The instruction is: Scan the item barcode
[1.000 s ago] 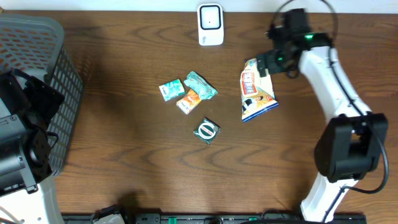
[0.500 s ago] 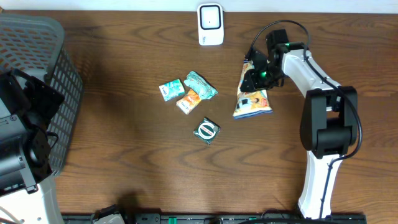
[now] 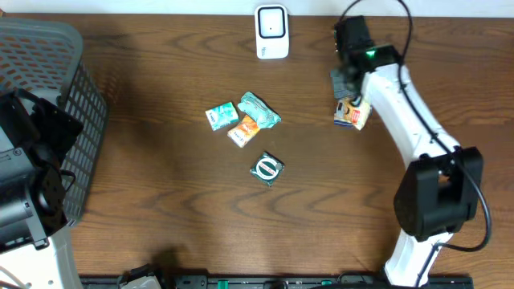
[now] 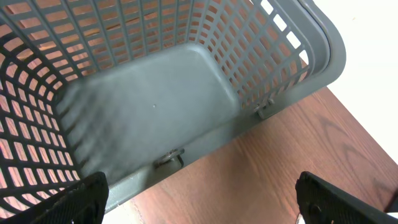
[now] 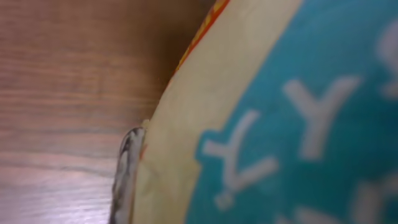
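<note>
The item, a cream, blue and orange snack bag (image 3: 353, 115), hangs below my right gripper (image 3: 345, 87), which is shut on its top edge at the back right of the table. In the right wrist view the bag (image 5: 280, 124) fills most of the picture, blurred and very close, and hides the fingers. The white barcode scanner (image 3: 272, 32) stands at the back centre, to the left of the bag. My left gripper (image 4: 201, 199) is open with nothing between its fingers, over the edge of the grey basket (image 4: 323, 56).
Three small snack packets (image 3: 221, 116), (image 3: 259, 110), (image 3: 243, 130) lie mid-table. A dark green packet with a round logo (image 3: 267, 168) lies just in front of them. The grey basket (image 3: 48, 48) fills the far left, with the left arm (image 3: 24, 177) beside it.
My right gripper went from open to shut on the snack bag. The bag left its flat spot on the table and now hangs narrower, farther back. The left arm has not moved.
</note>
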{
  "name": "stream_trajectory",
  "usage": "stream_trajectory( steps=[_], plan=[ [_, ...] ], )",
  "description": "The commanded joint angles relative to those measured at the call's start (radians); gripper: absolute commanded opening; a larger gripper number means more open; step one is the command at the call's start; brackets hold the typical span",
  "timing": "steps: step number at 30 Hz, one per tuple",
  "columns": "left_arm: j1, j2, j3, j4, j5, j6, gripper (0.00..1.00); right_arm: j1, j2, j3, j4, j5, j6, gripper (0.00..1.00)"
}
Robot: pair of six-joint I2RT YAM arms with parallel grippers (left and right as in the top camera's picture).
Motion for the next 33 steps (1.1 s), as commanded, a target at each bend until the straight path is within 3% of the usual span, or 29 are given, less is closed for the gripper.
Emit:
stream_trajectory(
  steps=[1, 5, 7, 8, 9, 11, 14, 15, 19, 22, 26, 29, 31, 33],
  plan=[
    [0.003, 0.000, 0.002, -0.004, -0.006, -0.009, 0.95, 0.053, 0.062, -0.009, -0.032, 0.293, 0.054, 0.01],
    [0.003, 0.000, 0.002, -0.004, -0.006, -0.008, 0.95, 0.116, 0.136, -0.009, -0.064, 0.283, 0.059, 0.01],
    [0.003, 0.000, 0.002, -0.004, -0.006, -0.009, 0.95, 0.165, 0.171, -0.009, -0.067, 0.248, 0.058, 0.07],
    [0.003, 0.000, 0.002, -0.004, -0.006, -0.009, 0.95, 0.190, 0.183, -0.009, -0.068, 0.224, 0.057, 0.18],
    [0.003, 0.000, 0.002, -0.004, -0.006, -0.008, 0.95, 0.230, 0.193, -0.009, -0.068, 0.208, 0.057, 0.39],
    [0.003, 0.000, 0.002, -0.004, -0.006, -0.008, 0.95, 0.275, 0.193, -0.007, -0.065, 0.208, 0.058, 0.62],
    [0.003, 0.000, 0.002, -0.004, -0.006, -0.008, 0.95, 0.363, 0.180, 0.036, -0.064, 0.158, 0.058, 0.83],
    [0.003, 0.000, 0.002, -0.004, -0.006, -0.009, 0.95, 0.385, 0.180, 0.059, -0.067, 0.115, 0.052, 0.86],
    [0.003, 0.000, 0.002, -0.004, -0.006, -0.009, 0.95, 0.452, 0.180, 0.171, -0.072, -0.051, 0.019, 0.80],
    [0.003, 0.000, 0.002, -0.004, -0.006, -0.009, 0.95, 0.457, 0.180, 0.258, -0.127, 0.002, 0.016, 0.80],
    [0.003, 0.000, 0.002, -0.004, -0.006, -0.008, 0.95, 0.388, 0.180, 0.377, -0.234, 0.095, 0.011, 0.83],
    [0.003, 0.000, 0.002, -0.004, -0.006, -0.008, 0.95, 0.264, 0.180, 0.405, -0.285, -0.085, -0.074, 0.83],
    [0.003, 0.000, 0.002, -0.004, -0.006, -0.008, 0.95, 0.169, 0.182, 0.397, -0.349, -0.363, -0.135, 0.50],
    [0.003, 0.000, 0.002, -0.004, -0.006, -0.008, 0.95, 0.097, 0.182, 0.376, -0.409, -0.576, -0.168, 0.24]
  ],
)
